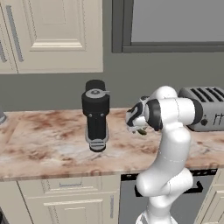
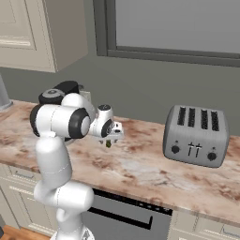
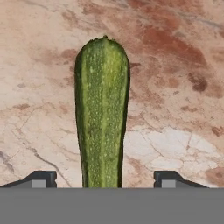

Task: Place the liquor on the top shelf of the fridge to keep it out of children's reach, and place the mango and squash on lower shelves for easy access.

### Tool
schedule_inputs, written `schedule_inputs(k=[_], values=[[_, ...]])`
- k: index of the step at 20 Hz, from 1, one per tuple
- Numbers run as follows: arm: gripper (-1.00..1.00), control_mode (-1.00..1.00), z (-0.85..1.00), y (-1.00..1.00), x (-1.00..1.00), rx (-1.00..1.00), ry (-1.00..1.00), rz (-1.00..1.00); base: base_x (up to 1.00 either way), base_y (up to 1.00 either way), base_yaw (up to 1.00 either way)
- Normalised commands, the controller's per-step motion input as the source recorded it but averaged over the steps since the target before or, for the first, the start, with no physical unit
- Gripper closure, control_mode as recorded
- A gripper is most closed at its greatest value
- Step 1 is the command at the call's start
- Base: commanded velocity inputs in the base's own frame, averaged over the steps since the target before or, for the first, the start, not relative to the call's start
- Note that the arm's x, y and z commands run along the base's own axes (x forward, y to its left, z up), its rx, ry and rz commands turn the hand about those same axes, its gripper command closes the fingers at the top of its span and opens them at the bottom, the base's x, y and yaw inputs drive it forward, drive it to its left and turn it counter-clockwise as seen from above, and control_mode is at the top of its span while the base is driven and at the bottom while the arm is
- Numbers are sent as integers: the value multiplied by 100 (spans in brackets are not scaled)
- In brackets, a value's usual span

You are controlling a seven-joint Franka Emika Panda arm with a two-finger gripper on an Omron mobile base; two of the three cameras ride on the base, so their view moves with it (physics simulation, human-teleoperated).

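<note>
One squash [image 3: 102, 113] on counter [image 3: 175, 87]; hand [image 3: 105, 178] fingers spread either side, apart from it | one toaster [image 2: 196, 135]

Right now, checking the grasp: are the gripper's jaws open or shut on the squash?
Open: in the hand view the gripper fingertips stand apart from the squash.
</note>
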Motion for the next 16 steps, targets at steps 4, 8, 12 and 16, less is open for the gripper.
schedule_inputs(k=[4,8,12,16], values=[[100,-100,-38,0,0,0,0,0,0,0,0],[100,-100,-29,0,0,0,0,0,0,0,0],[100,-100,-17,0,0,0,2,0,0,0,0],[100,-100,-2,0,-3,0,2,0,0,0,0]])
